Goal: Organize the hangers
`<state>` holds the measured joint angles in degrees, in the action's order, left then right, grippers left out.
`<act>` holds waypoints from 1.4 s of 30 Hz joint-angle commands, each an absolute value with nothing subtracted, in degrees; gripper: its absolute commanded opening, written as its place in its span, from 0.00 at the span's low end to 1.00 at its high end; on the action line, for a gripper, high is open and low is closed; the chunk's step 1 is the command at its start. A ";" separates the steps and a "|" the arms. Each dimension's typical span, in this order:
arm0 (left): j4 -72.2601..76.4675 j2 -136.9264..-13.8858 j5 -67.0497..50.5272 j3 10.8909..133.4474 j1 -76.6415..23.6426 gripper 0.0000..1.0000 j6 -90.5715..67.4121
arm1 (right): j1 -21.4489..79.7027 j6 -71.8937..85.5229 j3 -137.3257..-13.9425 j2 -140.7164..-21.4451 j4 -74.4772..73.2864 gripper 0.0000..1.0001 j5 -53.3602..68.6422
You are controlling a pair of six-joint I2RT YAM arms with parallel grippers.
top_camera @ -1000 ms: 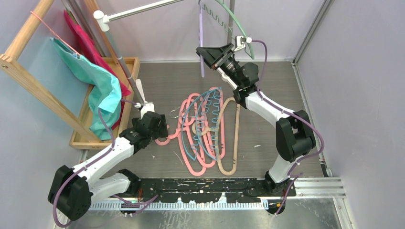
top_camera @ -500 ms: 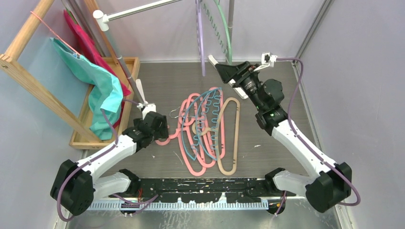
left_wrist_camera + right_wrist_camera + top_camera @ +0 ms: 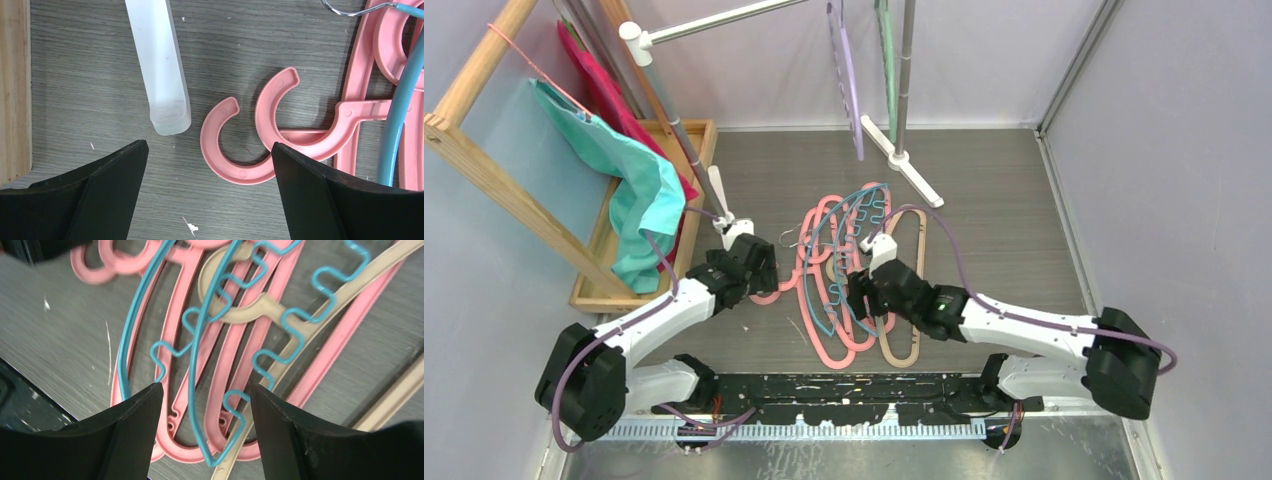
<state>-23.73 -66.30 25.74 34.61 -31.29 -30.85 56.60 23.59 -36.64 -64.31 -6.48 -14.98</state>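
A pile of hangers lies mid-floor: several pink ones (image 3: 819, 335), two blue notched ones (image 3: 852, 205) and a beige one (image 3: 911, 290). A lavender hanger (image 3: 846, 70) and a green hanger (image 3: 886, 60) hang from the rail at the back. My left gripper (image 3: 759, 270) is open and empty, low over two pink hooks (image 3: 235, 150) at the pile's left edge (image 3: 210, 165). My right gripper (image 3: 859, 295) is open and empty, above the pile's middle. A blue hanger's corner (image 3: 240, 435), pink bars (image 3: 175, 365) and the beige hanger (image 3: 260, 305) lie between its fingers (image 3: 205, 410).
A wooden frame rack (image 3: 484, 170) with a teal cloth (image 3: 639, 190) and a red cloth (image 3: 599, 85) stands at the left over a wooden tray (image 3: 604, 270). White stand feet (image 3: 904, 170) (image 3: 160, 65) lie on the floor near the pile. Grey walls enclose the space.
My right arm has swung from the rail at the back down to the pile. The green hanger now hangs free on the rail. My left arm has barely moved.
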 commanded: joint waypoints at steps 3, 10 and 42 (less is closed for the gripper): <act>-21.52 -65.90 27.49 36.86 -31.48 0.98 -31.53 | 62.45 22.06 -39.01 -72.00 -4.53 0.70 -19.70; -21.71 -63.65 27.16 35.48 -31.46 0.98 -31.90 | 62.49 21.02 -40.87 -79.44 -1.61 0.60 -17.86; -22.49 -60.88 26.60 34.20 -31.49 0.98 -32.47 | 62.32 25.48 -42.11 -61.54 -3.83 0.01 -22.01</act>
